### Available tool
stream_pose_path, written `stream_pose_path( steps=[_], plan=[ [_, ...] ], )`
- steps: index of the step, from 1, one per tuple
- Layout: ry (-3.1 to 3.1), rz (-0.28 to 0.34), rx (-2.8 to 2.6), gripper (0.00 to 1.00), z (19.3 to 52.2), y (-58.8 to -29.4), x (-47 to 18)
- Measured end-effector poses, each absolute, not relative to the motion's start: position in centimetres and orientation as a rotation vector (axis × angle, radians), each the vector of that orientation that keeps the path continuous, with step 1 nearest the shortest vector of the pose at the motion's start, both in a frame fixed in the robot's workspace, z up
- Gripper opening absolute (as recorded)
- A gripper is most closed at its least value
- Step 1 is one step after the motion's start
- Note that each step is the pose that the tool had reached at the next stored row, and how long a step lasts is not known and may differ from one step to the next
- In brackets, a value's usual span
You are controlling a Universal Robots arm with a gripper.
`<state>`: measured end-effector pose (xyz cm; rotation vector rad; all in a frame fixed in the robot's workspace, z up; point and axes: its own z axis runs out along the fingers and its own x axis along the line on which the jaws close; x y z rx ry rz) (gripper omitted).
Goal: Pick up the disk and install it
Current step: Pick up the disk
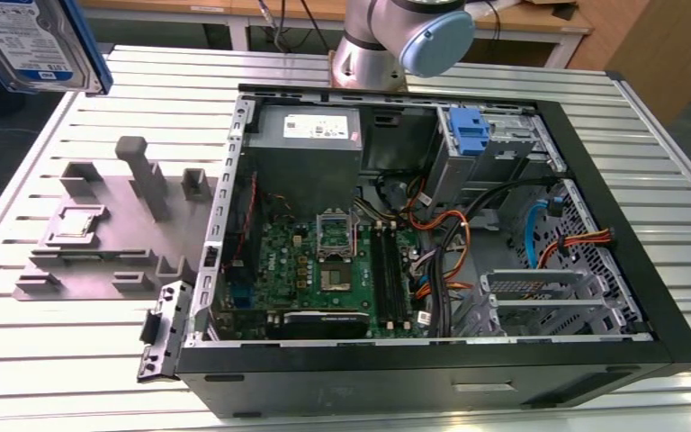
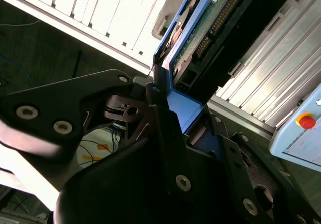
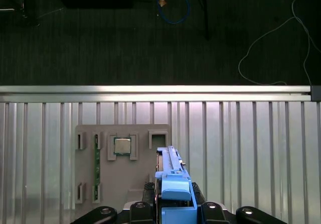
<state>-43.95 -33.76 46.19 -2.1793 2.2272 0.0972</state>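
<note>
My claw [image 3: 173, 204] is closed on the disk [image 3: 173, 176], clamped across its blue-railed sides, and holds it edge-on in the air above the table [image 3: 251, 148]. I judge it stiff, dense and shock-sensitive, with its circuit board bare, so the rails are the place to grip. I count one disk, one grey fixture [image 3: 125, 184] and one open computer case [image 1: 442, 225].

Open computer case [image 1: 442, 382] sits on desk [image 1: 69, 360]. Parts tray [image 1: 105, 243] lies on desk just beside case, at the exterior view's left. Disk [image 1: 33, 40], clamped in tool [image 3: 173, 204], hangs over tray side, well apart from case.
</note>
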Motion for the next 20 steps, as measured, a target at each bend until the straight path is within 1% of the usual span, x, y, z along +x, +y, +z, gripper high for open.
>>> stream_pose_path(
  steps=[20],
  plan=[
    [2.227, 0.097, -2.18, 0.37, 46.69, -33.76, -43.77]
  ],
)
